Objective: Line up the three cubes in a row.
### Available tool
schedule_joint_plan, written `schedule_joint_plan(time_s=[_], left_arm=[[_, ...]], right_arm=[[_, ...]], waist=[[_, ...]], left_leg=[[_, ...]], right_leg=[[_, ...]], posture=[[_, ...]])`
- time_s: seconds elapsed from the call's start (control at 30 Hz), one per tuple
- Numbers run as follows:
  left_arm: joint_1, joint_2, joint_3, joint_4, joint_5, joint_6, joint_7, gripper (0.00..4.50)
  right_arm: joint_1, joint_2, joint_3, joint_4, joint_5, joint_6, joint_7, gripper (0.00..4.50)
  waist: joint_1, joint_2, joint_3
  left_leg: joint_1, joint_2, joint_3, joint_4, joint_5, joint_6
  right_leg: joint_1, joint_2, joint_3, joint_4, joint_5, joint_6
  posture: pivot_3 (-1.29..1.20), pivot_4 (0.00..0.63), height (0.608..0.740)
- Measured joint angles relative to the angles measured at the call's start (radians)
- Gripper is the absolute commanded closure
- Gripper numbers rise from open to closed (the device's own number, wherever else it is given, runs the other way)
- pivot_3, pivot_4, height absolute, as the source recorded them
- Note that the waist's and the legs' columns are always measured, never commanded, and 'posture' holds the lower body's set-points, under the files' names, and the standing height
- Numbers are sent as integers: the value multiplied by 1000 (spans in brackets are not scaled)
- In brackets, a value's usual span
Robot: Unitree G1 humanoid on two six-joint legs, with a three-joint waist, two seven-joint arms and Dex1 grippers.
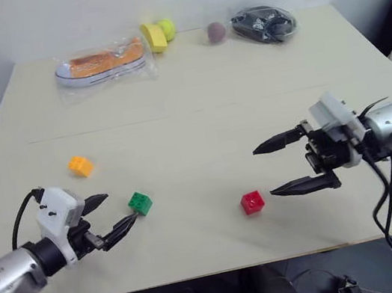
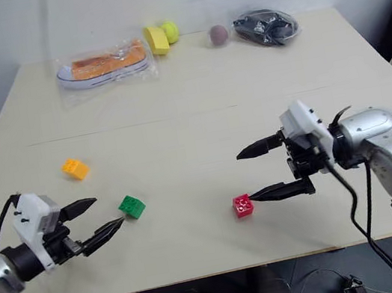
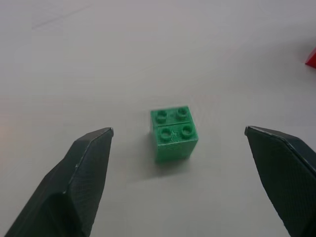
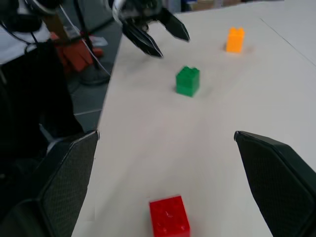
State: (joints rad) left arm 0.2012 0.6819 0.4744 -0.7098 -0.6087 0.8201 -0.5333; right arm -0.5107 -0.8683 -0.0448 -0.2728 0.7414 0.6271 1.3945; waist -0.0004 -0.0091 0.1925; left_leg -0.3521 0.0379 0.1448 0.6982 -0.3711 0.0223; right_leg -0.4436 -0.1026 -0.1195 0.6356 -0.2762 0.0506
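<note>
On the table, the left gripper hovers with fingers spread wide and empty, the green cube just ahead of its tips. The right gripper is also wide open and holds nothing, with the red cube just beside its lower finger. The orange-yellow cube sits apart, farther back on the left

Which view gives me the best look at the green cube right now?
The left wrist view: the green cube sits centred between the open left hand fingers, studs plainly visible. Both eye views show it small on the table just beyond that hand's fingertips. The right wrist view shows it farther off, beyond the red cube.
</note>
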Motion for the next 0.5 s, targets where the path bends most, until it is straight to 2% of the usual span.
schedule_joint_plan(time_s=[0.2,0.5], left_arm=[[-29,-115,-120,22,111,-16,171,0],[-112,-127,-300,142,196,-104,156,0]], right_arm=[[-33,2,-6,-57,71,72,-68,17],[-34,2,-12,-86,83,76,-122,17]], waist=[[3,-1,-1],[1,-1,-1]], left_leg=[[0,-1,1,-1,0,0],[0,-1,2,0,0,0]], right_leg=[[-1,0,-1,0,0,0],[-1,0,-1,0,0,0]], posture=[[0,150,740],[0,150,740]])
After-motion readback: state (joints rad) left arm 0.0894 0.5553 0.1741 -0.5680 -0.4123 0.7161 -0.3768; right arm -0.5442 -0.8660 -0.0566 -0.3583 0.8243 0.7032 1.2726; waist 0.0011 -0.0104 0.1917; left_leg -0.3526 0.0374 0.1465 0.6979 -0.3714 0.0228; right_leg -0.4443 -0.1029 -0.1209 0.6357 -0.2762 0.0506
